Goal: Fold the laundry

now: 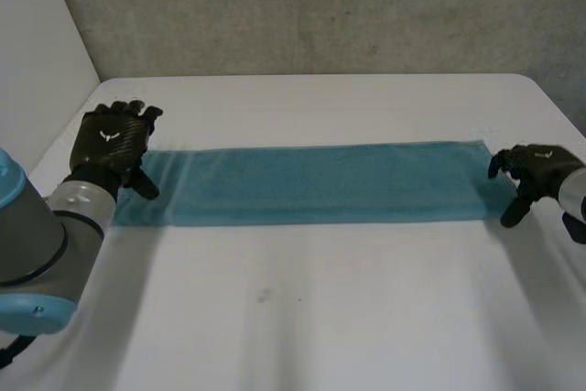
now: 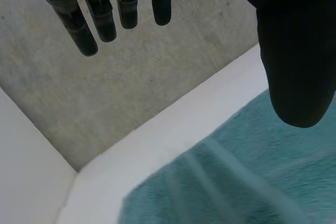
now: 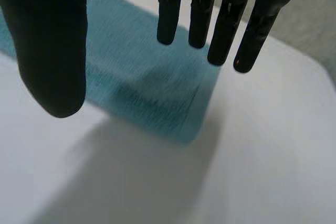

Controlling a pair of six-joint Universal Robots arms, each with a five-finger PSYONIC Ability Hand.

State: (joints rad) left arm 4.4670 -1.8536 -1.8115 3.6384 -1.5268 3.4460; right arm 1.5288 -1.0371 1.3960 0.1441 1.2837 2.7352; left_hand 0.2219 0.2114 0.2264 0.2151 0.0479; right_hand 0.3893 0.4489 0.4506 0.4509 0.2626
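Head view: a teal towel (image 1: 316, 182) lies flat as one long strip across the white surface (image 1: 302, 318), running from 9 o'clock to 3 o'clock. The left hand (image 1: 112, 139) sits at the strip's 9 o'clock end, the right hand (image 1: 536, 176) at its 3 o'clock end.

Left wrist view: the fingers are straight and the thumb stands apart, with nothing between them. The towel's end lies under the thumb.

Right wrist view: the fingers are straight and spread from the thumb, holding nothing. The towel's corner lies beneath the fingertips, flat on the surface.
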